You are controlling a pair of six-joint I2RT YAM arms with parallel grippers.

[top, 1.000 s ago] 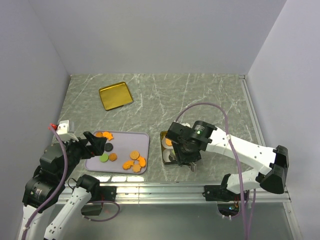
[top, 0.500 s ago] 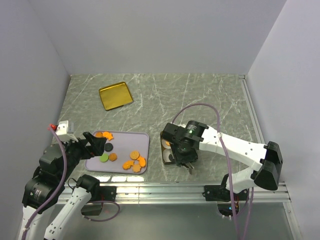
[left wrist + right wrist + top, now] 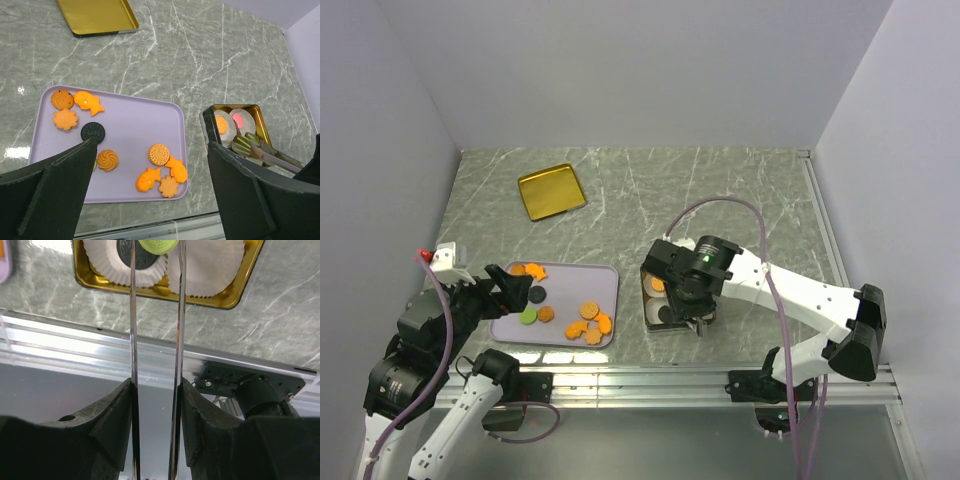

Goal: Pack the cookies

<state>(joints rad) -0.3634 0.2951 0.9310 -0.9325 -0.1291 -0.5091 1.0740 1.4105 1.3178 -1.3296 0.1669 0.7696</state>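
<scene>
The right claw (image 3: 156,247) is clenched on a green cookie (image 3: 243,144), the disc pinched between its two long thin metal fingers (image 3: 133,315) and held over the open gold tin (image 3: 235,106) that sits on the marble tabletop (image 3: 225,50) just right of the lavender tray (image 3: 135,115). From the right wrist the green disc overlaps the seam between two white paper cups (image 3: 212,265) at the tin's near end. The cup on the left of that view already carries a black cookie (image 3: 139,259), while the other shows bare paper. Whether the green one touches either cup cannot be told. In the left wrist view the tin's far end holds two more cups, one with an orange cookie (image 3: 220,124) and one with a pink cookie (image 3: 241,120). The rest of the cookies (image 3: 159,154) lie flat on the lavender tray in two loose groups. One group is at its far left corner: a speckled round, an orange fish, a scalloped flower and a black sandwich disc, with an orange swirl a little nearer. The other is at its near right corner, a patterned round with fish and flower shapes crowded against one another. The left claw (image 3: 152,144) is released, its black fingers spread wide, and it hangs over the left part of the tray gripping nothing. A shallow gold lid (image 3: 97,15) lies open side up well apart from everything else — toward the far left of the tabletop.
</scene>
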